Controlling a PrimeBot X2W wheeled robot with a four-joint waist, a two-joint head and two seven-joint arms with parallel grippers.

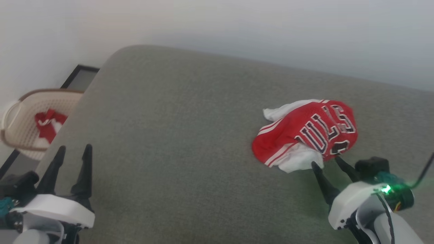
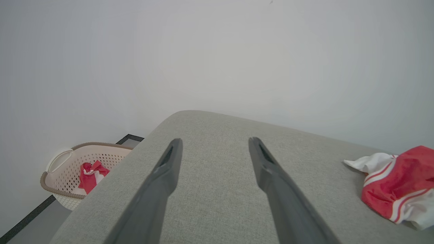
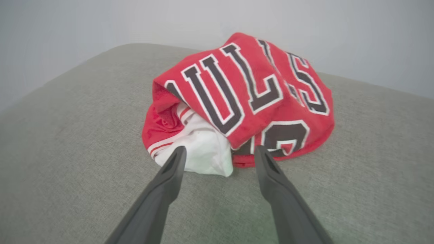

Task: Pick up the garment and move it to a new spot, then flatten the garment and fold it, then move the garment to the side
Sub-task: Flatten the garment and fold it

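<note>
Down beside the grey cushion, a cream basket holds a small red-and-white cloth bundle. The crumpled garment lies on the cushion, with the right gripper spread wide at its white edge. The left gripper gapes too, well away.

Garment lies bunched on the cushion, right of centre, toward its far edge. Right tool sits just before it on the near side, fingertips at the garment's near edge, 1 on each side of a sleeve fold. Left tool is over the cushion's near left corner, well apart from the garment. Basket stands on the floor beyond the cushion's left edge, with a cloth bundle inside it. Wall behind all.
</note>
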